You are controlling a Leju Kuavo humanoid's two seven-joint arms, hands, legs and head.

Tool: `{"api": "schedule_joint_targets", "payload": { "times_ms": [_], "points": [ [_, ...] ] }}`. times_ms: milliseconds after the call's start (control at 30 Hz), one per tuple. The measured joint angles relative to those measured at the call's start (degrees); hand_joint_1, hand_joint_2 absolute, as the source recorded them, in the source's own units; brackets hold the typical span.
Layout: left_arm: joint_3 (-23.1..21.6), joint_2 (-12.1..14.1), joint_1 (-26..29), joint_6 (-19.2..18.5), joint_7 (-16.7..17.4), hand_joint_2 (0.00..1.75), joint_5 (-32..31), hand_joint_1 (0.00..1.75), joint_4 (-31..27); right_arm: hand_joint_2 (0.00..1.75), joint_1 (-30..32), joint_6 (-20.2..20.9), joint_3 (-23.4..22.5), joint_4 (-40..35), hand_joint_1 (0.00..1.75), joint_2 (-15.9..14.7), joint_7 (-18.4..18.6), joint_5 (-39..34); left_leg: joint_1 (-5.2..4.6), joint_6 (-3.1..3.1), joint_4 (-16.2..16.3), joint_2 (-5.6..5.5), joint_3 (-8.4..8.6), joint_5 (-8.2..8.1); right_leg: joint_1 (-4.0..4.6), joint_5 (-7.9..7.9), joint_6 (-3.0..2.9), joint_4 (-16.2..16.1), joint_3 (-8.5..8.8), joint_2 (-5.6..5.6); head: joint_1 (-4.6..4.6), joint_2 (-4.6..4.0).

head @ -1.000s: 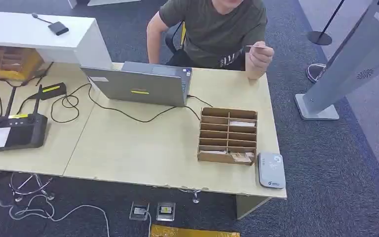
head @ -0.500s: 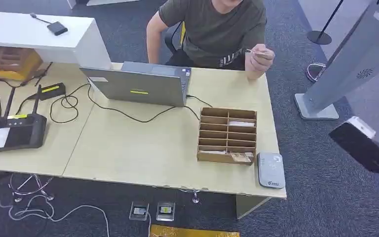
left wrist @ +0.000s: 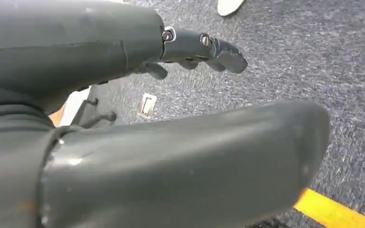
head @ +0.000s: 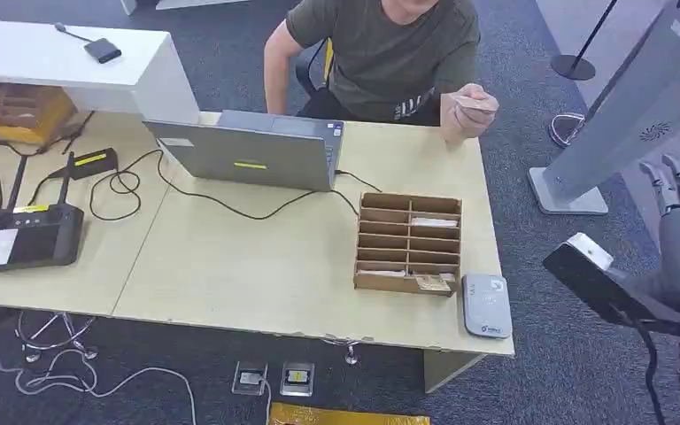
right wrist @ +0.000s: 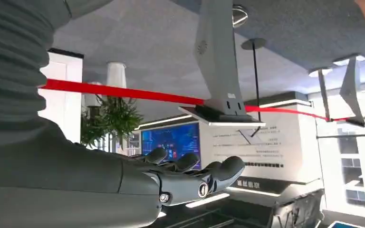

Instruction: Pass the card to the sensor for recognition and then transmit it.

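Observation:
A person seated behind the table holds a small card [head: 472, 104] up in one hand above the table's far right corner. The grey card sensor [head: 486, 305] lies flat at the near right corner, beside a wooden card rack [head: 408, 243]. My right hand [head: 678, 189] is raised off the table's right side over the carpet, fingers stretched out and holding nothing; in the right wrist view that right hand [right wrist: 190, 178] shows the same spread fingers. In the left wrist view my left hand [left wrist: 197, 48] hangs over the carpet with its fingers out straight and nothing in it.
An open laptop [head: 248, 152] stands on the table [head: 230, 266] in front of the person, its cable running toward the rack. A black controller [head: 31, 234] lies at the left. A tall grey kiosk [head: 624, 115] stands on the floor to the right, close to my raised arm.
My right arm has come into view at the right, the hand now beside the kiosk. The person's hand has tilted the card slightly. Nothing on the table has moved.

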Motion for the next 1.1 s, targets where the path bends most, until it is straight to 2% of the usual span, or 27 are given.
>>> {"api": "schedule_joint_targets", "payload": {
  "times_ms": [200,533,1100],
  "points": [
    [0.0,0.3,0.0,-0.4,0.0,0.0,-1.0,0.0,0.0,1.75,1.6,-0.1,0.2,0.0,0.0,1.5,0.0,2.6,0.01,-0.01,0.0,0.01,0.01,-0.01,0.0,0.0,0.0,0.0,-0.01,0.01,0.0,0.0],
    [0.0,0.5,0.0,-1.2,0.0,0.0,-3.0,0.0,0.0,1.75,2.9,-2.7,1.0,0.7,0.0,4.1,0.0,8.0,0.01,-0.02,0.0,0.01,0.02,-0.01,0.0,-0.01,0.0,0.0,-0.01,0.01,0.0,0.0],
    [0.0,0.8,0.1,-1.9,0.0,0.0,-4.0,0.0,0.0,1.75,4.2,-1.9,3.3,1.5,0.0,7.5,0.0,13.4,0.01,-0.02,0.0,0.02,0.02,-0.01,0.0,-0.01,-0.01,0.0,0.0,0.02,0.0,0.0]
  ]
}}
